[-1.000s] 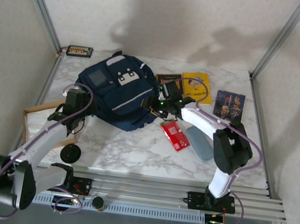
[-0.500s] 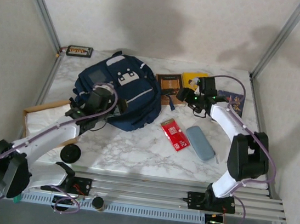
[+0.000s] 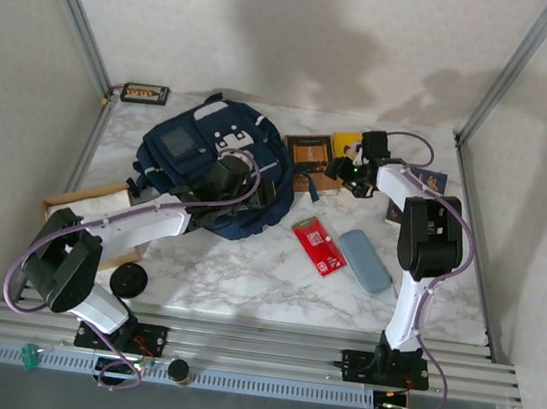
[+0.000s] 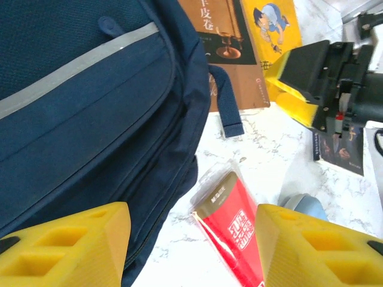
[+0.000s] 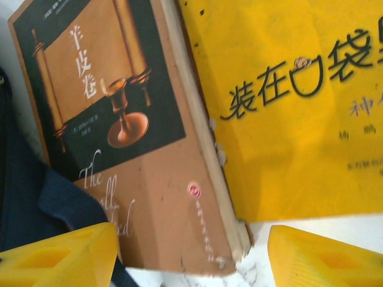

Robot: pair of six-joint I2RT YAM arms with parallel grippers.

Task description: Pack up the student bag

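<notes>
Large navy-blue fabric backpack: lies back left on the white marble table.
Left gripper: fingers spread wide, empty, at the backpack's right edge; flat red packet on the table beyond them.
Right gripper: fingers apart, empty, over a brown paperback book just beside the backpack.
</notes>
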